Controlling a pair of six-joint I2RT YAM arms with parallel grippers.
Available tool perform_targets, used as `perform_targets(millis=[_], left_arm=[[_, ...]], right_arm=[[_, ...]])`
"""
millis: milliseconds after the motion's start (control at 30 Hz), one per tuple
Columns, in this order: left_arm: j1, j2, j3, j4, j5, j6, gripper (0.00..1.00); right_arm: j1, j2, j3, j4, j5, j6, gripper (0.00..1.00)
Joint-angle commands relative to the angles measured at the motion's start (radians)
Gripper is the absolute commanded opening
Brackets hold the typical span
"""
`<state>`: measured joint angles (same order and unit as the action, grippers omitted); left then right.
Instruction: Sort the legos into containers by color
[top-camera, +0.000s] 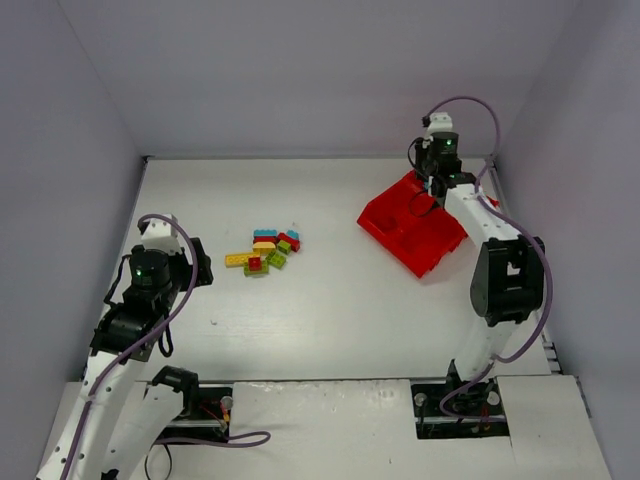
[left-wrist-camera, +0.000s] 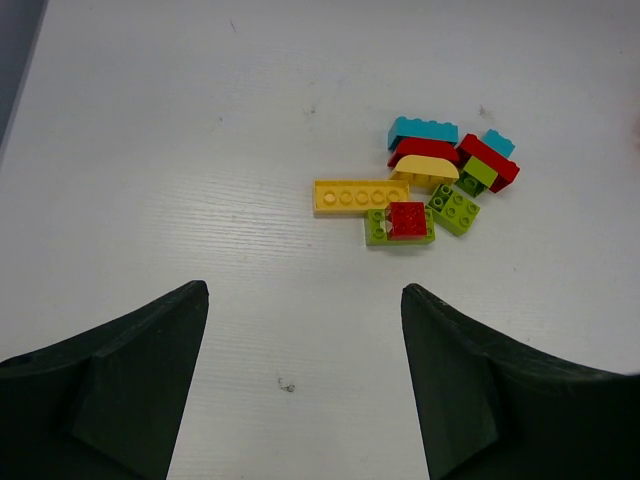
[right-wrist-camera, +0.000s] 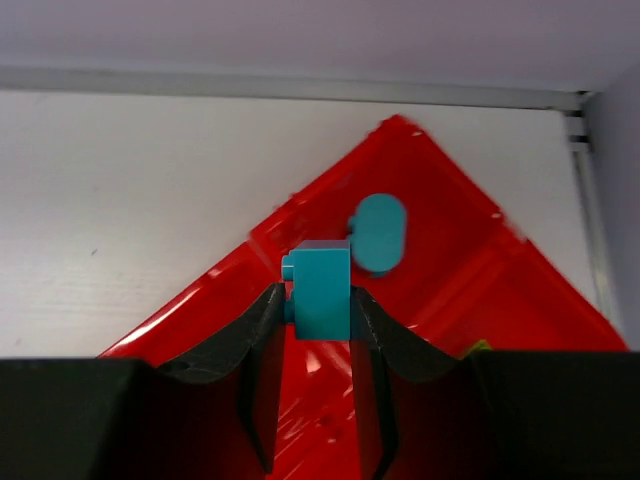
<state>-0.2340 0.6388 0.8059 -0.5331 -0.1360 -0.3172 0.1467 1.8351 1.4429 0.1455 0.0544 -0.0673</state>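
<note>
The right gripper (right-wrist-camera: 318, 302) pinches a cyan brick (right-wrist-camera: 322, 285) over the red tray (right-wrist-camera: 530, 300), near a cyan piece (right-wrist-camera: 380, 232) lying in its far compartment (right-wrist-camera: 420, 185). Released off-centre, it could bounce into a neighbouring compartment. The left gripper (left-wrist-camera: 305, 380) hangs open before the loose legos (left-wrist-camera: 425, 190)

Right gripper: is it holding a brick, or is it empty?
Holding. The right gripper is shut on a cyan brick, which the right wrist view shows clamped between its jaws over the red tray.

Wide gap btwn brick pile (top-camera: 266, 251) & tray (top-camera: 395, 232); wall (top-camera: 330, 80) close behind tray.
</note>
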Motion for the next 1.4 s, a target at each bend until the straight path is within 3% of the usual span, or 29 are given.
perform_targets(millis=[0,133,333,433,567,733,800,867,1033,1233,1367], left_arm=[[0.004,0.016,0.033,0.047,-0.016,0.004,0.71],[0.004,0.021,0.033,0.044,-0.014,0.004,0.72],[0.004,0.022,0.033,0.044,-0.017,0.004,0.71],[0.004,0.024,0.033,0.044,-0.016,0.004,0.71],[0.004,0.024,0.033,0.044,-0.013,0.004,0.72],[0.004,0.018,0.033,0.044,-0.007,0.003,0.71],[0.004,0.007,0.035,0.045,-0.008,0.003,0.71],[0.004,0.004,0.033,0.044,-0.01,0.003,0.71],[0.004,-0.004,0.033,0.045,-0.007,0.001,0.71],[0.005,-0.008,0.035,0.045,-0.005,0.001,0.72],[0.005,-0.013,0.035,0.047,-0.004,0.001,0.71]], right_arm=[[-0.076,0.042,0.094,0.045,0.056,0.041,0.01],[-0.113,0.09,0.152,0.04,0.064,0.052,0.05],[-0.142,0.188,0.217,0.035,0.038,0.063,0.27],[-0.142,0.217,0.24,0.035,0.012,0.064,0.3],[-0.144,0.208,0.243,0.035,-0.023,0.064,0.33],[-0.128,0.145,0.217,0.034,-0.045,0.054,0.5],[-0.032,-0.001,0.088,0.029,-0.099,0.06,0.5],[-0.003,-0.048,0.038,0.029,-0.1,0.058,0.5],[0.22,-0.16,-0.11,0.031,-0.137,0.067,0.51],[0.465,-0.143,-0.173,0.046,-0.189,0.028,0.51],[0.559,-0.071,-0.162,0.048,-0.232,-0.003,0.52]])
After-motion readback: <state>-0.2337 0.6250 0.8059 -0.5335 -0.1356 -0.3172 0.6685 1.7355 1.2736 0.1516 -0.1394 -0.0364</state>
